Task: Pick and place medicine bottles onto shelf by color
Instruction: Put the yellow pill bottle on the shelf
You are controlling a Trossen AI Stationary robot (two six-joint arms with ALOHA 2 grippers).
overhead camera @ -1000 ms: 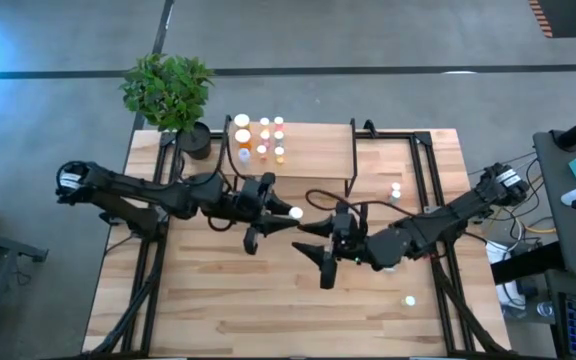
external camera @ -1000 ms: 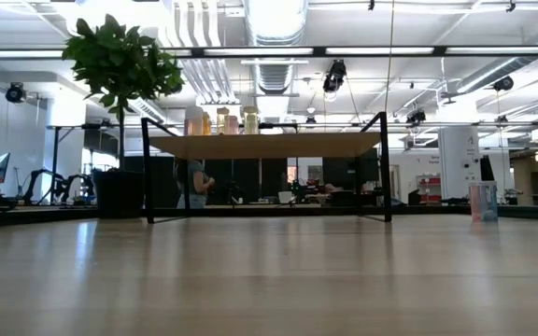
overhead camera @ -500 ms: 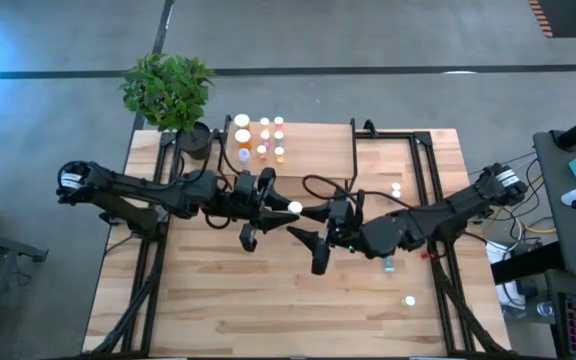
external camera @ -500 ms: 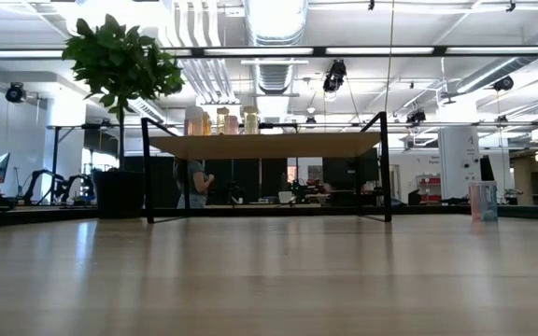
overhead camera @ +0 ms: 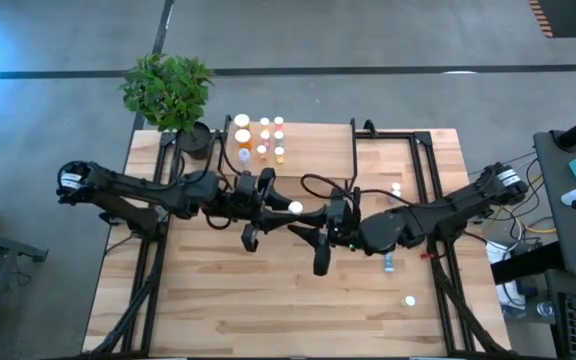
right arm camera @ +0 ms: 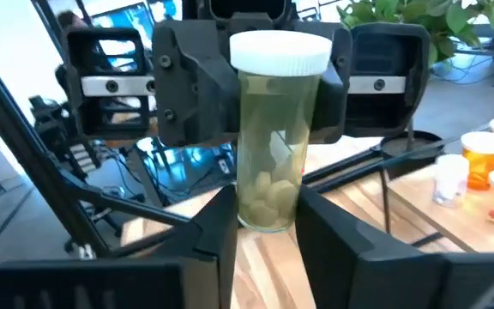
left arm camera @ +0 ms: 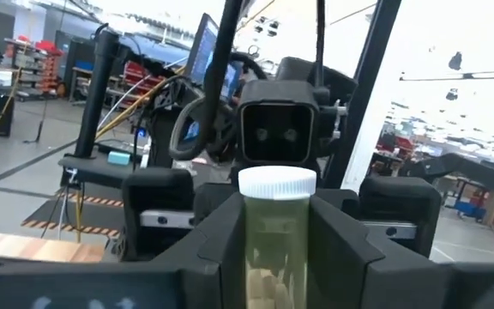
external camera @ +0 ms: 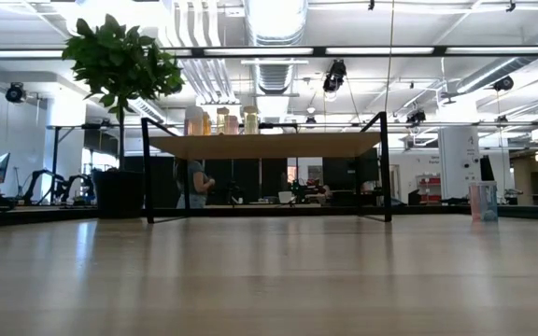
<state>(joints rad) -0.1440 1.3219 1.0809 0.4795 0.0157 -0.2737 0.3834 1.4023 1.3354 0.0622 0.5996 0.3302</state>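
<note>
I have two pincers at work, both meeting over the middle of the table (overhead camera: 218, 300), in front of the one shelf (overhead camera: 318, 150). Between them is one held bottle (right arm camera: 271, 146), with a yellowish see-through body, pale pills inside and a white cap.

My left pincer (overhead camera: 276, 208) is clamped on the held bottle, its dark fingers (right arm camera: 197, 90) pressing the upper body from both sides. My right pincer (overhead camera: 308, 228) faces it from the opposite side and sits around the lower body. It has closed on the bottle too.

The held bottle stands upright in the air, clear of the tabletop. Its long axis is vertical and its cap points straight up, showing as a white disc from above.

The shelf bottles (overhead camera: 264, 136) are clustered at the shelf's left end, all upright. I count about nine caps, though they are too small to be sure.

There are four loose bottles on the table. Two small ones (overhead camera: 396, 187) stand near the shelf's right end. One blue-green one (overhead camera: 388, 263) lies on its side by my right arm, and another (overhead camera: 409, 300) sits nearer the front edge.

One potted plant (overhead camera: 168, 88) stands at the table's far left corner.
</note>
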